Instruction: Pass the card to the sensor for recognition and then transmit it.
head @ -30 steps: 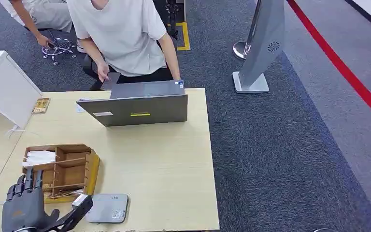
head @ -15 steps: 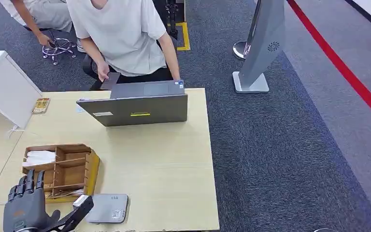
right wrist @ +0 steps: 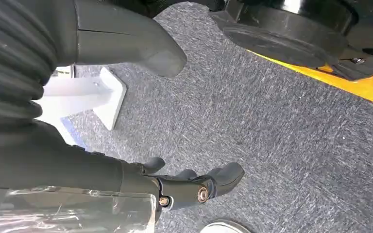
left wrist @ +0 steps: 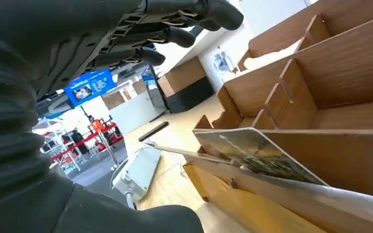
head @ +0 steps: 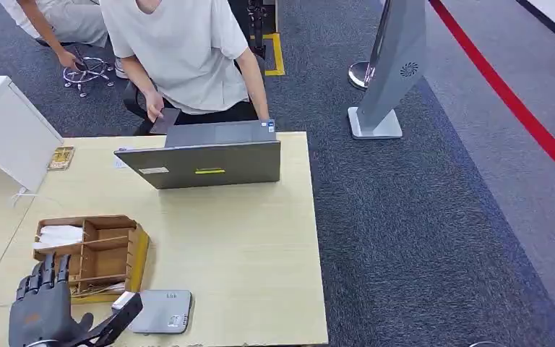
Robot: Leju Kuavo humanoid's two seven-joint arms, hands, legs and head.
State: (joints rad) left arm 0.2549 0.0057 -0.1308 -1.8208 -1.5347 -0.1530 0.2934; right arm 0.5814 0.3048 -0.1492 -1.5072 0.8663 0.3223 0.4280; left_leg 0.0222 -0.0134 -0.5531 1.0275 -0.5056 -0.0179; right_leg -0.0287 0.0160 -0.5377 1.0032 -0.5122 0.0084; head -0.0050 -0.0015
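Wooden compartment box [head: 108, 249] holds card [left wrist: 257, 155]; left hand [head: 43, 311] empty, fingers spread, near it. Next: reach, pinch card.

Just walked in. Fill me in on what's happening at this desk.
The robot's left hand hovers open at the near end of the wooden divided organiser box, holding nothing. A printed card lies tilted in the box's nearest slot. The flat grey sensor pad sits beside the box. The right hand hangs over the carpet. A person in a white shirt works at the grey laptop.
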